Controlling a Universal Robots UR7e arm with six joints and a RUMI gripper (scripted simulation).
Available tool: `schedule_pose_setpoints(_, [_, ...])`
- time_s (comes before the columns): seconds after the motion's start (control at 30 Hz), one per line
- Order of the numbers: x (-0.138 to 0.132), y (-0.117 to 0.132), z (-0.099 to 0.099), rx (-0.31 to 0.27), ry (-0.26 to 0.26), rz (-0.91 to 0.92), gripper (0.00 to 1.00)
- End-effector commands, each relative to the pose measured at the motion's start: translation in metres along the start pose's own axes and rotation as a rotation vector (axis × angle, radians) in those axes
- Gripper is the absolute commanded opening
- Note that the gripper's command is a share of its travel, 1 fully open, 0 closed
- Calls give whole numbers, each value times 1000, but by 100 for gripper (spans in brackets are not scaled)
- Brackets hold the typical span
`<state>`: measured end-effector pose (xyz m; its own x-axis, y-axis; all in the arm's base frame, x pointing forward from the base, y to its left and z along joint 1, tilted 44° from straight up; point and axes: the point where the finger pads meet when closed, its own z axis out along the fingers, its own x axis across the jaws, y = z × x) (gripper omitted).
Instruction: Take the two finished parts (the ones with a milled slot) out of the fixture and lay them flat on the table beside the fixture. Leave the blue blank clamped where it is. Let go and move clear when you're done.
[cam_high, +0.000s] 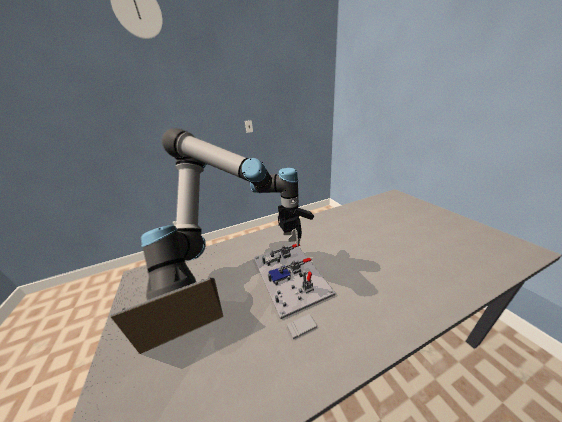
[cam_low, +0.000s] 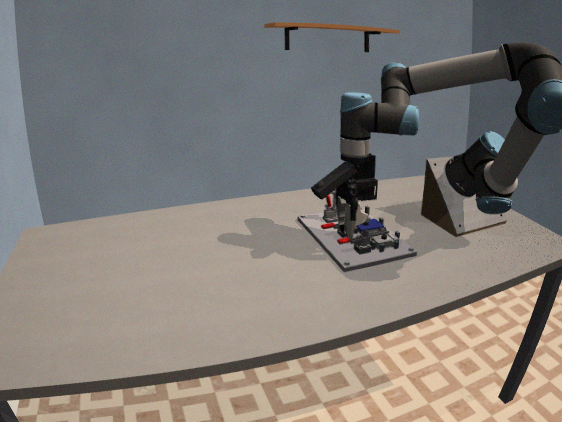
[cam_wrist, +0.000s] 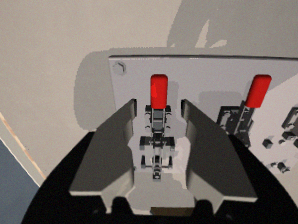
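A grey finished part (cam_high: 302, 327) lies flat on the table beside the near end of the fixture (cam_high: 312, 301) (cam_low: 352, 263) (cam_wrist: 131, 89). The other finished part (cam_high: 271, 259) (cam_low: 384, 241) sits in the far nest. Its clamp's red handle (cam_high: 295, 245) (cam_low: 344, 240) (cam_wrist: 159, 91) lies low. The blue blank (cam_high: 280, 275) (cam_low: 370, 225) sits in the middle nest, its clamp's red handle (cam_high: 307, 260) (cam_low: 328, 226) (cam_wrist: 259, 91) also low. My gripper (cam_high: 296, 243) (cam_low: 352, 231) (cam_wrist: 158, 100) is partly open and empty, above the far clamp, fingers either side of its line in the wrist view.
The near clamp's red handle (cam_high: 309, 277) (cam_low: 329, 201) stands up, beside the near nest, which holds no part. Locating pins stick up from the fixture plate. The arm's wedge-shaped base mount (cam_high: 170, 315) (cam_low: 440, 200) stands on the table on the nests' side of the fixture.
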<state>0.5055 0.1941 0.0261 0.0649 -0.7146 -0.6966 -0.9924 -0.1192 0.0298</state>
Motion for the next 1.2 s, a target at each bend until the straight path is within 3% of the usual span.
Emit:
schedule_pose_setpoints(0.0, [0,0,0,1,0,0,28])
schedule_pose_setpoints(0.23, [0,0,2,1,0,0,28])
schedule_pose_setpoints(0.7, [0,-1,26,1,0,0,28])
schedule_pose_setpoints(1.17, [0,-1,28,1,0,0,28])
